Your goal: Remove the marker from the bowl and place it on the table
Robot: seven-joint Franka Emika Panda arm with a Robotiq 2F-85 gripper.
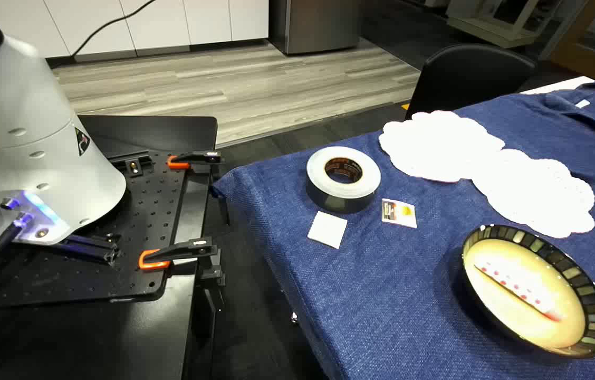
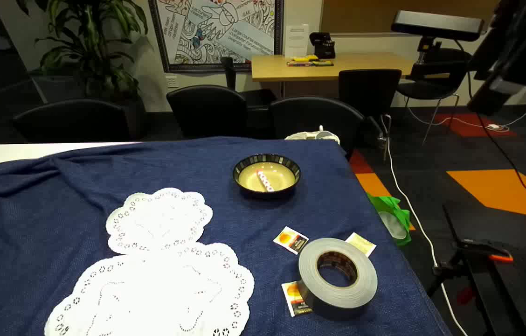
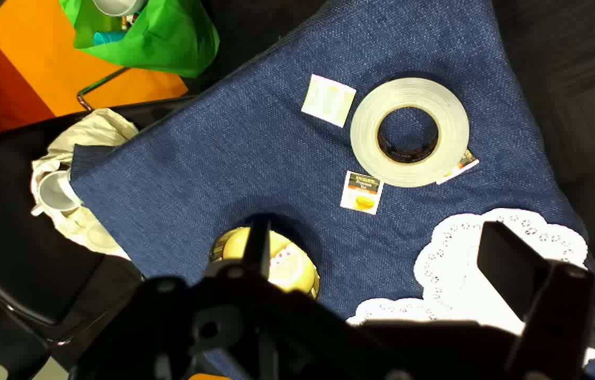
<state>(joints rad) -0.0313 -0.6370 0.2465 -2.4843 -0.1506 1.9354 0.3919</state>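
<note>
Looking at the marker (image 1: 518, 293) lying inside the bowl (image 1: 572, 273) in both exterior views, stretching across the cream-yellow bottom and turning its red end toward the patterned rim. Holding the gripper (image 3: 376, 235) spread wide, well apart from the bowl, gripping nothing. Judging the marker light, stiff and hard to break; likely smooth too, risking a slide or roll on the glossy, curving inside. Probably needing a pinch at mid-length, across the narrow width, pressing gently; risking a swivel by taking hold near an end. Calling for a careful descent inside the raised rim, without pushing the bowl across the blue-clothed tabletop (image 1: 382, 295). Perhaps propping one end against the sloping wall, but not telling for certain, meeting glare on the bottom and losing part of the bowl behind a gripper finger (image 3: 259, 248) in the wrist view. Seeing nothing but the marker in the bowl. Noticing more containers beyond the tabletop: a green bag (image 3: 181, 47) holding a white vessel (image 3: 118, 5) and a blue item (image 3: 107, 37), and a white cup (image 3: 60, 192) showing amid crumpled cream material (image 3: 94, 128).
</note>
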